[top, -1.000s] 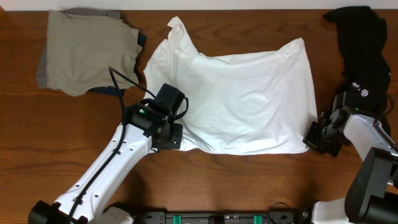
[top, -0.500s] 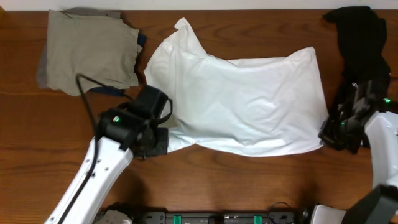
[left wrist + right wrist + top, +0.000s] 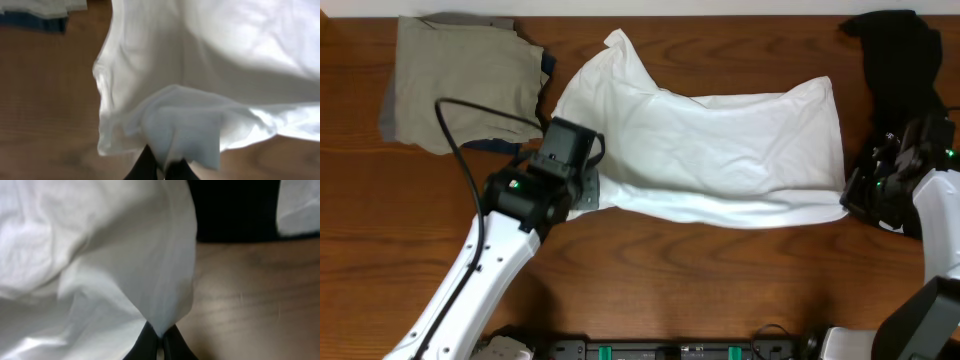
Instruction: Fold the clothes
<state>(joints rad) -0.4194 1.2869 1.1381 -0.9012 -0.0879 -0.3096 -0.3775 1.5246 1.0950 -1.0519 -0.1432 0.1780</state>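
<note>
The clothes are a white T-shirt [image 3: 710,150] spread across the middle of the wooden table, its near edge lifted and stretched between both arms. My left gripper [image 3: 582,192] is shut on the shirt's near left corner; the left wrist view shows white cloth [image 3: 180,130] bunched between the dark fingers [image 3: 146,165]. My right gripper [image 3: 850,200] is shut on the near right corner, and in the right wrist view a point of the white cloth [image 3: 160,300] runs down into the closed fingers [image 3: 175,347]. No graphic shows on the shirt.
A folded khaki-tan garment [image 3: 460,80] lies at the back left, with a strip of blue cloth [image 3: 485,147] under its near edge. A black garment [image 3: 905,70] is heaped at the back right, close to the right arm.
Both grippers have pulled the shirt's near edge away from the table's front edge and apart, stretching it taut. The right gripper moved right; the left went left, then toward the back.
</note>
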